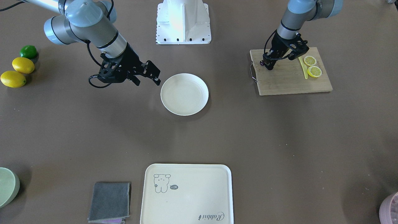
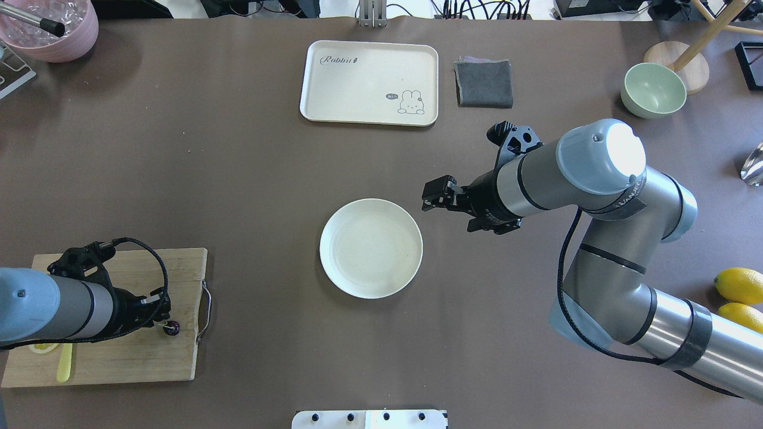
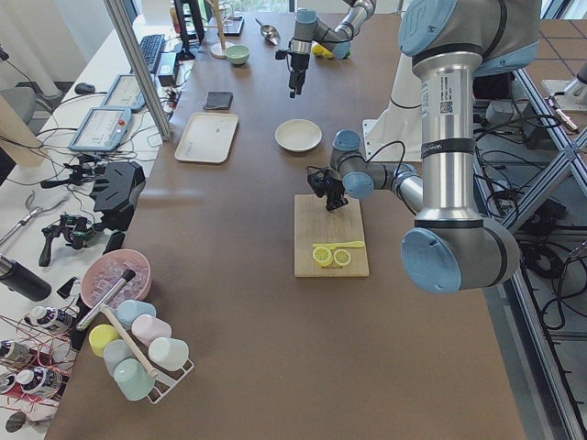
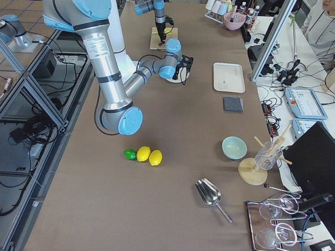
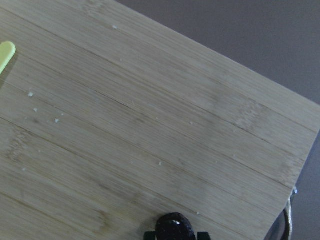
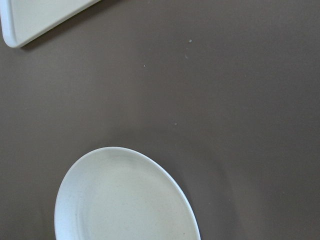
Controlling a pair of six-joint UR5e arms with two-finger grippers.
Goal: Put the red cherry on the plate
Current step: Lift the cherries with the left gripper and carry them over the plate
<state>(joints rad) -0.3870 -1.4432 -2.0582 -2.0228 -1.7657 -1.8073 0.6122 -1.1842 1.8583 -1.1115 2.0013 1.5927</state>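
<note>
The red cherry (image 2: 171, 326) is a tiny dark ball with a pale stem, low over the wooden cutting board (image 2: 125, 357) near its handle end. My left gripper (image 1: 268, 64) points down at it. In the left wrist view the cherry (image 5: 174, 227) sits at the bottom edge with a black fingertip on each side, and the gripper is closing on it. The round cream plate (image 2: 371, 248) lies empty mid-table. My right gripper (image 1: 147, 81) hovers open just beside the plate's rim, holding nothing. The right wrist view shows the plate (image 6: 125, 200) below.
Two lemon slices (image 1: 312, 67) and a yellow-green knife (image 1: 303, 67) lie on the board. A cream tray (image 2: 369, 82), grey cloth (image 2: 484, 83) and green bowl (image 2: 653, 89) sit on the far side. Lemons (image 1: 18, 71) and a lime (image 1: 28, 51) lie by the right arm.
</note>
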